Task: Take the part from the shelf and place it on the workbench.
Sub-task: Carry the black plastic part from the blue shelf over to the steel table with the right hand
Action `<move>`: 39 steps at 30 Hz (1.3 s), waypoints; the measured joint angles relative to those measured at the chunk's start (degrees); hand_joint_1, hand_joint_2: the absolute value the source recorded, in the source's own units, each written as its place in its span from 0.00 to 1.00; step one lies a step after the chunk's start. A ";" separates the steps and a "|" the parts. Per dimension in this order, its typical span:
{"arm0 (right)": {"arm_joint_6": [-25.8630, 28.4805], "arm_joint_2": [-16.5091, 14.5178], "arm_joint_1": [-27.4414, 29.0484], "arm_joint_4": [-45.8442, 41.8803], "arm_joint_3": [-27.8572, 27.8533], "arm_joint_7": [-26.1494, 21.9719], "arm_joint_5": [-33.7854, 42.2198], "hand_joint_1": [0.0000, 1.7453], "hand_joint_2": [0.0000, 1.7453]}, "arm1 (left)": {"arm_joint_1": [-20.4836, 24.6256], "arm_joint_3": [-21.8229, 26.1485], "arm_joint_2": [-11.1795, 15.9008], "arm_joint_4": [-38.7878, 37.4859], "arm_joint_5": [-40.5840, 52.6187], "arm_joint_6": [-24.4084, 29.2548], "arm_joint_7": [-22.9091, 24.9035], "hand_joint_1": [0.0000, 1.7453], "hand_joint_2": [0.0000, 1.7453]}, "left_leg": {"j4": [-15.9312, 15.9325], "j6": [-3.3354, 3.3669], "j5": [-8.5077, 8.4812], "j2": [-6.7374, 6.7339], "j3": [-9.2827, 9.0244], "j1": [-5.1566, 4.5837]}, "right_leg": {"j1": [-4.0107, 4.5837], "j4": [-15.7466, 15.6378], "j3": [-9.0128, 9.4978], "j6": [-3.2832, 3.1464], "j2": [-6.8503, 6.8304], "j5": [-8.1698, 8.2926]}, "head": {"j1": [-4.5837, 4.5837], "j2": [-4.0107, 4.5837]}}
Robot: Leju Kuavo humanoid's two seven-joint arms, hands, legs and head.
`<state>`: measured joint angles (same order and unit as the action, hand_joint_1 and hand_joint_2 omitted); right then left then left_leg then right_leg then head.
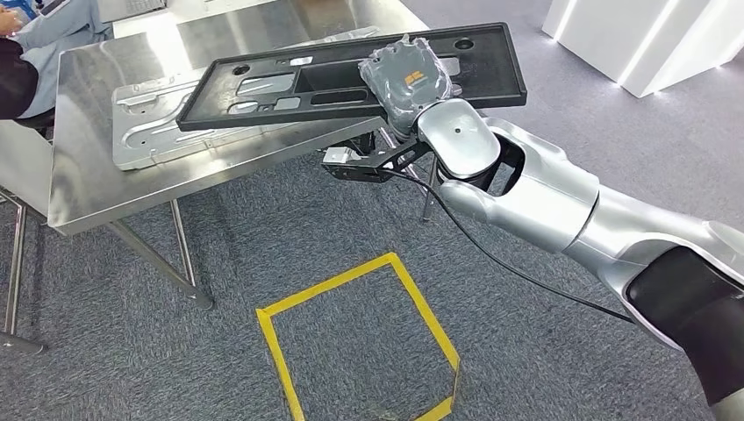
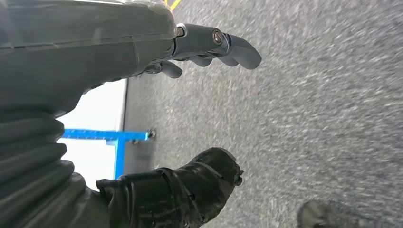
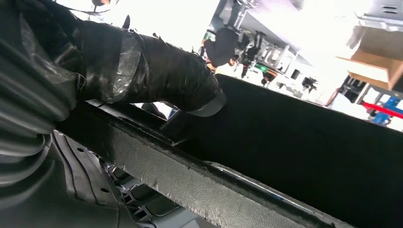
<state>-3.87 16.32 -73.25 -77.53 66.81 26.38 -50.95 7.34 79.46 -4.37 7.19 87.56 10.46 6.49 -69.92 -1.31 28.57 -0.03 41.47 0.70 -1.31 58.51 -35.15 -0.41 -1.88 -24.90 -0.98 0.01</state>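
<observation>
The part is a long black plastic panel [image 1: 333,79] with cut-outs. My right hand [image 1: 405,83] grips it near its right end and holds it level over the steel workbench [image 1: 105,189], just above the bench's near edge. In the right wrist view the taped thumb [image 3: 157,71] presses on the panel's dark edge [image 3: 304,156]. My left hand [image 2: 204,47] hangs over grey carpet, fingers apart and nothing in it.
A silver stamped metal sheet [image 1: 149,132] lies on the workbench under the panel's left half. A seated person [image 1: 35,53] is at the bench's far left corner. A yellow tape square [image 1: 360,342] marks the carpet in front of the bench. A white block [image 1: 649,44] stands far right.
</observation>
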 joint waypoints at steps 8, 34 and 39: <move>0.05 -0.02 -0.41 0.33 0.03 -0.02 0.03 1.00 1.00 | 0.19 0.02 0.04 0.00 0.15 0.25 -0.09 0.00 1.00 | 12.26 2.45 -4.64 -1.15 -5.80 -0.74 | 0.44 1.13 0.46 2.12 -1.35 -1.91 | -0.12 0.00; 0.21 0.10 0.52 0.84 0.10 -0.65 0.32 1.00 1.00 | 0.19 0.08 0.01 0.00 0.66 0.56 0.16 0.00 1.00 | 10.34 0.86 -4.47 0.23 -4.77 -0.47 | 0.39 0.33 0.64 0.32 1.73 -0.99 | -0.18 0.01; 0.20 0.08 0.28 1.00 0.12 -0.78 0.21 1.00 1.00 | 0.22 0.09 0.02 0.00 0.71 1.03 0.57 0.00 1.00 | 12.38 2.32 -4.46 0.36 -6.04 -0.38 | 0.51 1.54 0.16 1.68 1.70 -2.25 | -0.27 0.01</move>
<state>-3.67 16.40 -72.97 -76.53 66.93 25.60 -50.74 7.56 79.55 -4.35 7.19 88.27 11.49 7.06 -57.54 1.00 24.11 0.33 35.43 0.32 -0.80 60.05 -34.99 1.27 -0.17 -27.15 -1.26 0.01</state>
